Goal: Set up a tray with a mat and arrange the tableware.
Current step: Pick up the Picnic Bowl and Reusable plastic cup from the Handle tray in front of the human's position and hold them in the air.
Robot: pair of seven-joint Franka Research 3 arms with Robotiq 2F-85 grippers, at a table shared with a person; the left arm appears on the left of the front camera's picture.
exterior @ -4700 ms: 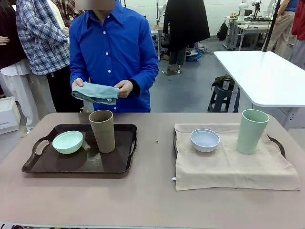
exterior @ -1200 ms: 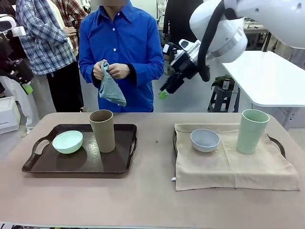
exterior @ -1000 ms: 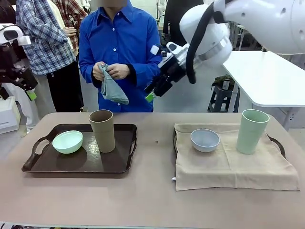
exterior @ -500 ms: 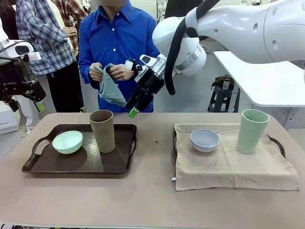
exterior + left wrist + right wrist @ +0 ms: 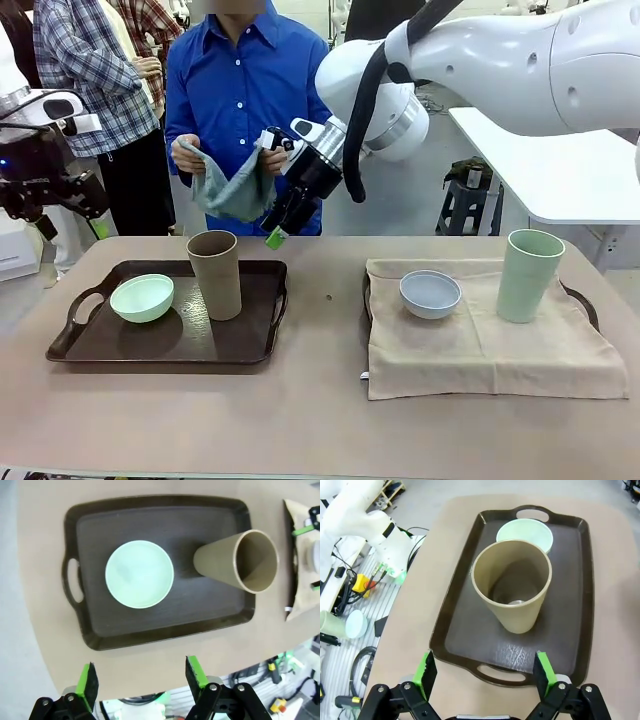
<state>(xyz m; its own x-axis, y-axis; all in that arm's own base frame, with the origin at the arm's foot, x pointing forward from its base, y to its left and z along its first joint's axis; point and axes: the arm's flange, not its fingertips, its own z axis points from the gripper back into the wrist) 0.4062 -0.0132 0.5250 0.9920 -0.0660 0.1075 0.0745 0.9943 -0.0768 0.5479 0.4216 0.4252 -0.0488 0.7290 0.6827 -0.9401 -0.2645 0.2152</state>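
Note:
A dark brown tray (image 5: 120, 345) on the left holds a mint green bowl (image 5: 142, 297) and a tan cup (image 5: 215, 273). On the right, a beige mat (image 5: 490, 345) covers a second tray, and a pale blue bowl (image 5: 430, 293) and a pale green cup (image 5: 530, 275) stand on it. My right gripper (image 5: 275, 228) reaches across, open and empty, to the right of the tan cup (image 5: 512, 585). My left gripper (image 5: 72, 226) hangs open at the far left, high and off to the side of the mint bowl (image 5: 139, 574) and the tray (image 5: 165, 625).
A person in a blue shirt stands at the far side, spreading a grey-teal cloth (image 5: 235, 190) with both hands, close behind my right gripper. Other people stand at the back left. A white table (image 5: 560, 160) lies at the back right.
My right arm has swung from the upper right across to the left and down towards the tan cup. My left arm has drifted lower at the left edge. The person has opened the cloth out.

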